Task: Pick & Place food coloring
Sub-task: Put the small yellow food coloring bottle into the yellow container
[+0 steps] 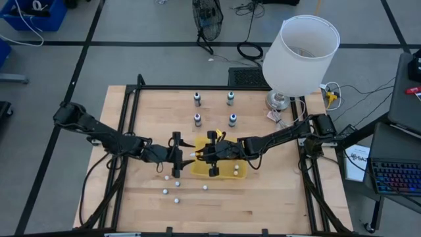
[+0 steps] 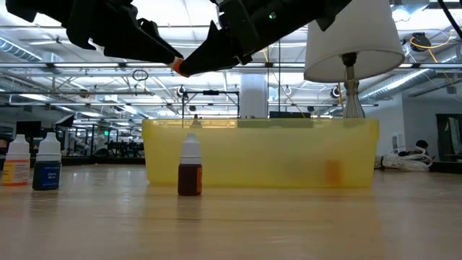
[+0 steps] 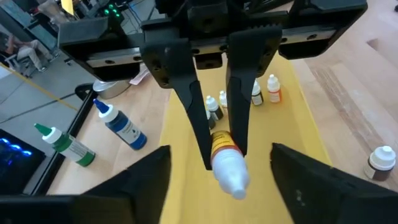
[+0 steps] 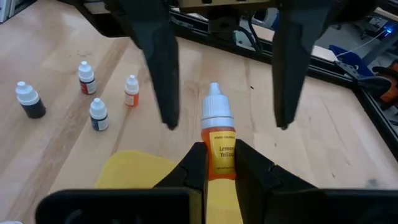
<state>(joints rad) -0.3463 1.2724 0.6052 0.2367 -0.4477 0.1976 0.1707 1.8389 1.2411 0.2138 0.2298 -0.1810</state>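
Note:
A tiny food coloring bottle (image 4: 217, 134) with a white cap and a yellow label reading "Lemon Yellow" is in the air over the left end of the yellow bin (image 1: 227, 172). My right gripper (image 4: 219, 148), reaching in from the table's right, is shut on it. My left gripper (image 4: 225, 124) faces it from the left. It is open, and its fingers (image 4: 163, 74) stand wide on either side of the cap without touching. Other tiny bottles (image 4: 87, 78) stand upright on the table near and left of the bin. In the left wrist view, several (image 3: 255, 93) appear inside the bin. My right gripper pinches the bottle's yellow-labelled body (image 4: 219, 158) between its two fingers. It comes level from the table's right, with the fingers lying along the bottle. The white cap (image 3: 231, 177) sticks out past the fingertips toward my left gripper. The bottle is lifted clear above the bin.
Four larger bottles (image 1: 197, 119) stand in a square toward the far edge. A white-shaded lamp (image 1: 299, 49) occupies the far right corner. One brown tiny bottle (image 2: 190, 172) stands just in front of the bin's near wall. Bare wood lies along the near edge.

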